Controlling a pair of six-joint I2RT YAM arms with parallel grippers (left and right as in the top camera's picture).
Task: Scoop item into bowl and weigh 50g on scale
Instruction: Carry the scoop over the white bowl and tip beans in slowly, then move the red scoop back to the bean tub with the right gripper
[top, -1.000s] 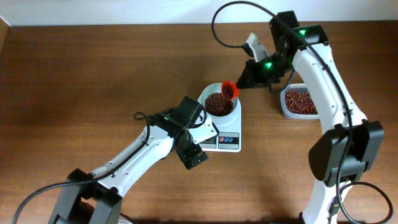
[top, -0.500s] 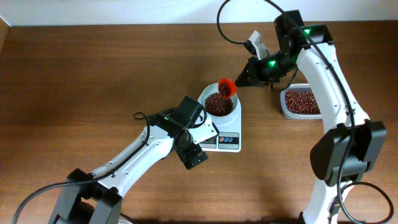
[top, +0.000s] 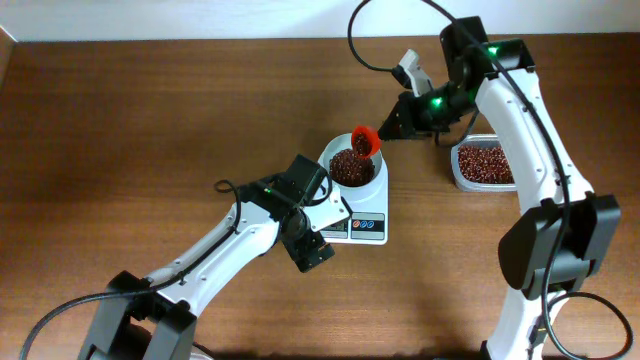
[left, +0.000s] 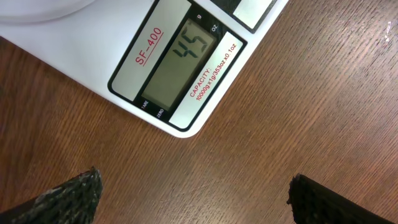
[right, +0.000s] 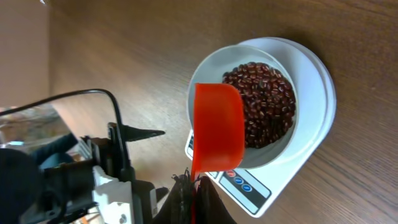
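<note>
Centre frame on the brown table (top: 150, 120), the white scale (top: 365, 226) reads 45 under the bowl (top: 331, 153) of beans (top: 350, 170). The left gripper (left: 193, 198) hovers at the scale's lower left, jaws wide apart. The right gripper (top: 392, 128) is clamped on a red scoop (top: 366, 142) tilted over the bowl's upper-right rim.

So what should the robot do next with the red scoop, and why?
Probably tip the red scoop a little so only a few beans drop into the bowl. The display on the scale shows 45, short of 50, and the right gripper holds the scoop over the bowl.
</note>
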